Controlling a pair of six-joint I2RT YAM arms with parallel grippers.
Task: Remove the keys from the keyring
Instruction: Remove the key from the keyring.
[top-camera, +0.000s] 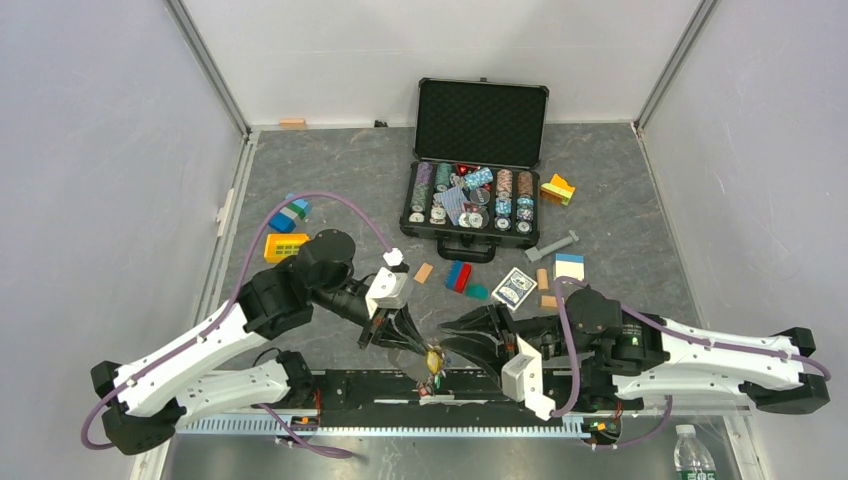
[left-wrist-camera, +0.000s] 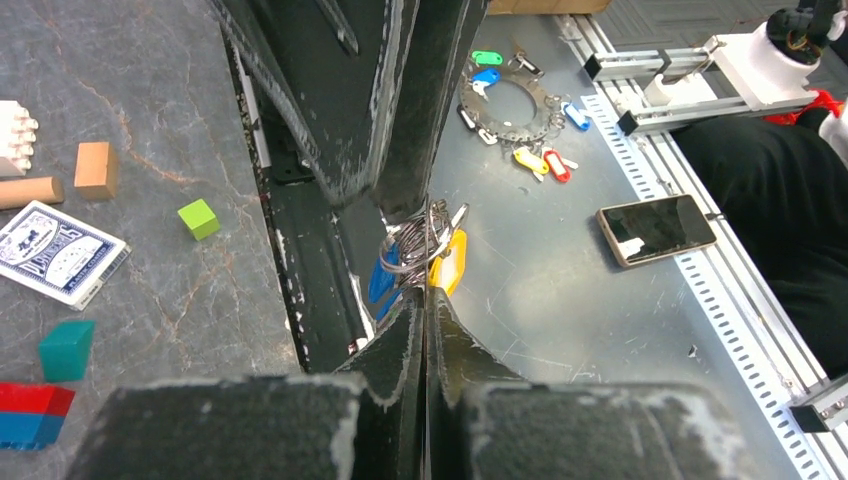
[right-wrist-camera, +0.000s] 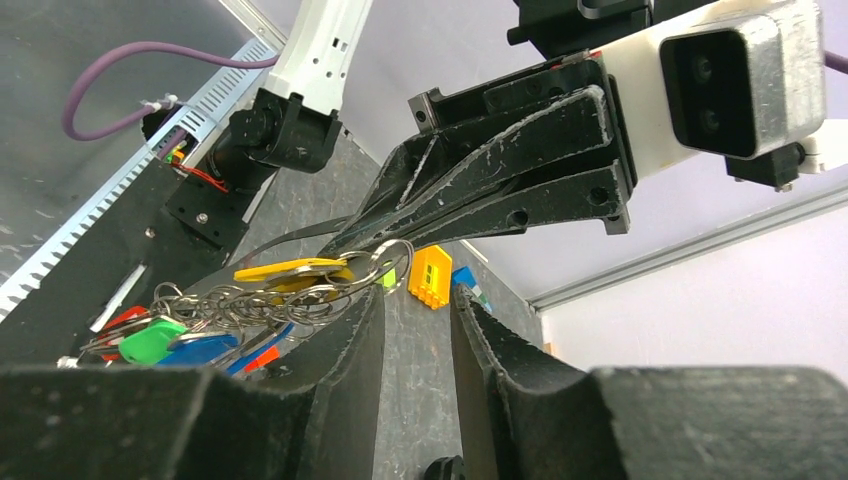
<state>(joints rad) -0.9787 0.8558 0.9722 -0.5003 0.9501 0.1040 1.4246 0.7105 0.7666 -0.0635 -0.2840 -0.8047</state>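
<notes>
The keyring (left-wrist-camera: 412, 245) is a cluster of thin silver wire rings held in the air between the two arms. My left gripper (left-wrist-camera: 424, 300) is shut on its near edge. Keys with yellow (left-wrist-camera: 448, 262) and blue (left-wrist-camera: 382, 280) head covers hang from it. In the right wrist view the keyring (right-wrist-camera: 385, 262) rests against the tip of my right gripper's left finger, with yellow (right-wrist-camera: 290, 270), green (right-wrist-camera: 150, 340) and blue (right-wrist-camera: 200, 350) keys trailing left. My right gripper (right-wrist-camera: 418, 300) is open with nothing between its fingers. In the top view the bunch (top-camera: 435, 358) hangs near the table's front edge.
An open poker chip case (top-camera: 470, 200) stands at the back centre. A card deck (top-camera: 515, 288) and toy blocks (top-camera: 458, 276) lie in front of it. A second ring with coloured keys (left-wrist-camera: 515, 105) and a phone (left-wrist-camera: 655, 228) lie on the metal surface below. A water bottle (top-camera: 692, 455) stands front right.
</notes>
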